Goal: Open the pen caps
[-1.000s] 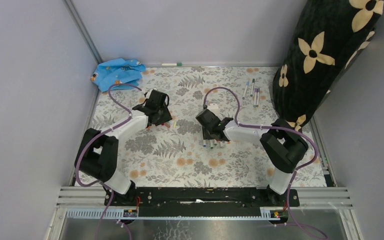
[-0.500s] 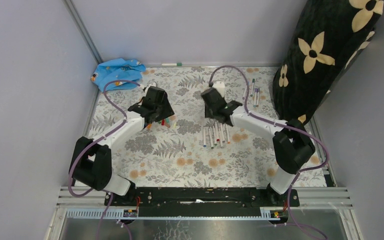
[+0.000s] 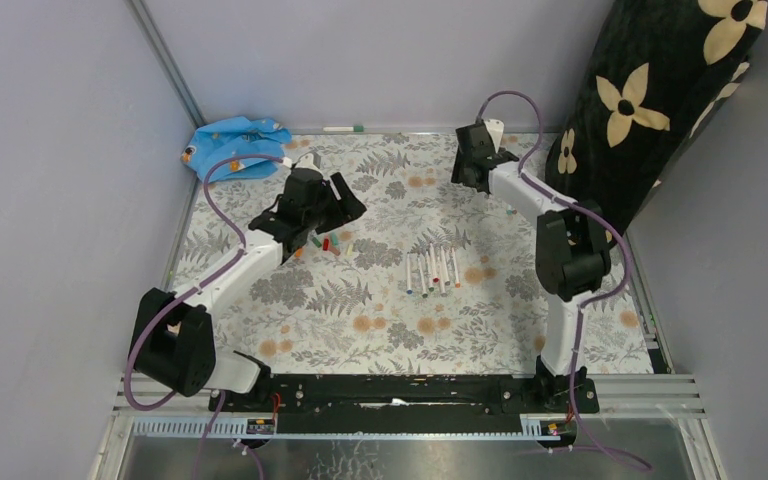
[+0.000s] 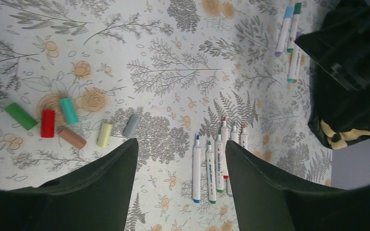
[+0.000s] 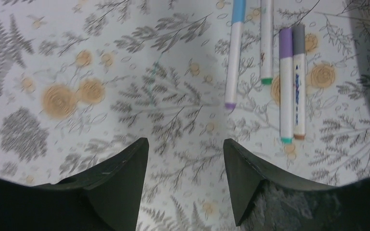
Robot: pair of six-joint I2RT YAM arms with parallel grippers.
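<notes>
The left claw [image 4: 180, 147] hangs above the floral-printed bench [image 4: 139, 43] with its two dark fingers spread wide and nothing between them. At the left of the left wrist view, six short plastic pen caps lie loose in a cluster: a green cap [image 4: 20, 116], a red cap [image 4: 47, 123], a teal cap [image 4: 69, 110], a brown cap [image 4: 72, 138], a pale yellow cap [image 4: 104, 134] and a grey cap [image 4: 130, 126]. Just right of centre in that view, a row of white-barrelled marker pens [image 4: 210, 173] lies side by side, well apart from the caps.

The right claw [image 5: 185, 144] is also parted wide and grips nothing. In the upper right of the right wrist view four more white pens lie roughly parallel: a light-blue-capped pen [image 5: 232, 62], a green-ended pen [image 5: 266, 43], a purple-capped pen [image 5: 285, 91] and a grey-capped pen [image 5: 298, 91]. The last two touch along their length.

In the top view a crumpled blue cloth [image 3: 235, 143] sits at the bench's upper left corner. A black cushion with cream flowers [image 3: 650, 100] stands at the upper right.
</notes>
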